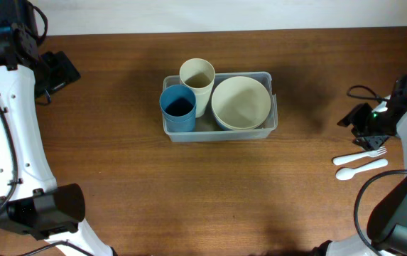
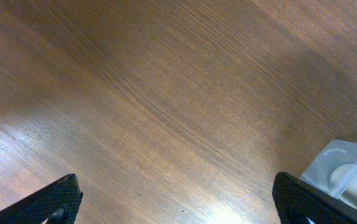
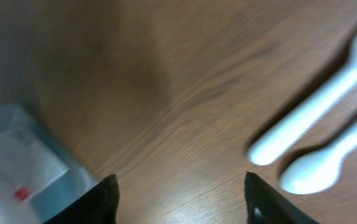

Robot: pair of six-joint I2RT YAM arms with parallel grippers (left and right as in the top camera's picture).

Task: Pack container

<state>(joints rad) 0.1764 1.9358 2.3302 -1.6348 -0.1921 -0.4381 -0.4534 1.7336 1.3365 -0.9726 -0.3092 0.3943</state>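
Clear plastic, the container (image 1: 217, 136) sits mid-bench (image 1: 104, 185), holding a blue cup (image 1: 178, 108), a cream cup (image 1: 197, 77) and a cream bowl (image 1: 241, 102). A white fork (image 1: 359, 155) and spoon (image 1: 361, 169) lie at the right edge. The container likely handles light, thin-walled and slick, so the stiffer rim at its short ends looks the safest hold.

From the left wrist, the left pincer (image 2: 178, 199) is spread wide over bare wood, with the container's corner at lower right.

From the right wrist, the right pincer (image 3: 181, 199) stands parted, gripping nothing, beside fork and spoon.

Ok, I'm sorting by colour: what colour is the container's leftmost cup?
Blue cup, clearest in the overhead view.
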